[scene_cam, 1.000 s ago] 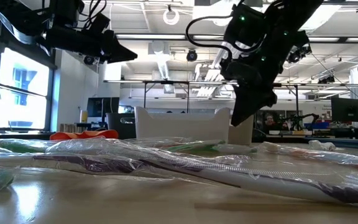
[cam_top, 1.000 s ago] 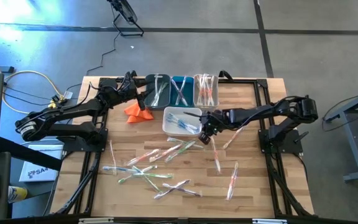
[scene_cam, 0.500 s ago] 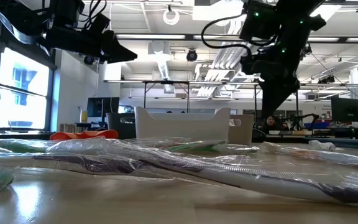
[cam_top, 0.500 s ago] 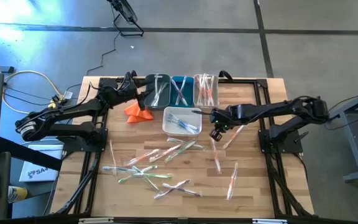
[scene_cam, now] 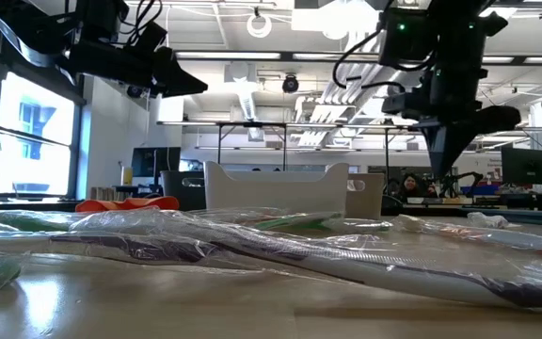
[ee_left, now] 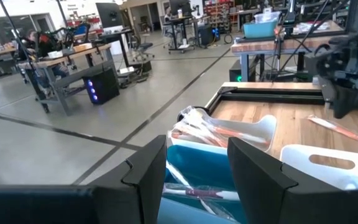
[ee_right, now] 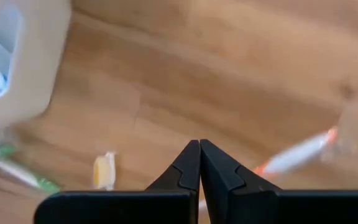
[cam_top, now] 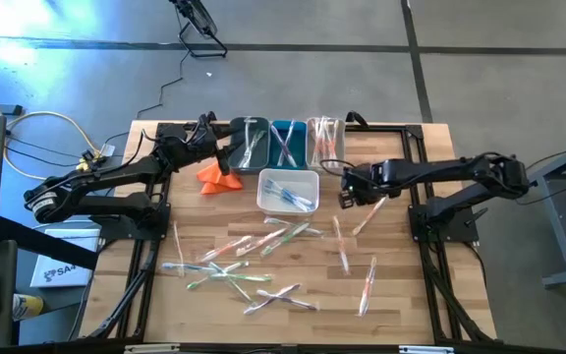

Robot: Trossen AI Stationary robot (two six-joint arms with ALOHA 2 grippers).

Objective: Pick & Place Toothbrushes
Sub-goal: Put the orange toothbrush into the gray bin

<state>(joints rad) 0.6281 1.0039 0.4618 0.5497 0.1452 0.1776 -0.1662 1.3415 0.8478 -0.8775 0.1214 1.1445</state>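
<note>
Since the earlier frames, the right gripper has swung from the white bin's 3 o'clock rim out over bare table; the left arm has not moved.

Right jaws are pressed together, empty. The left gripper hovers at the 9 o'clock side of the bin row, jaws apart, holding nothing.

Progress: partial. Toothbrushes already lie in the white bin, the grey bin, the blue bin and the clear bin. Many loose toothbrushes remain scattered at 6 o'clock of the bins, with more toward 4 o'clock. An orange cloth lies at 9 o'clock of the white bin.

Hidden or unclear: an exact count is not possible, because the wrapped brushes overlap. In the low view, bin contents are screened by the bin wall.
</note>
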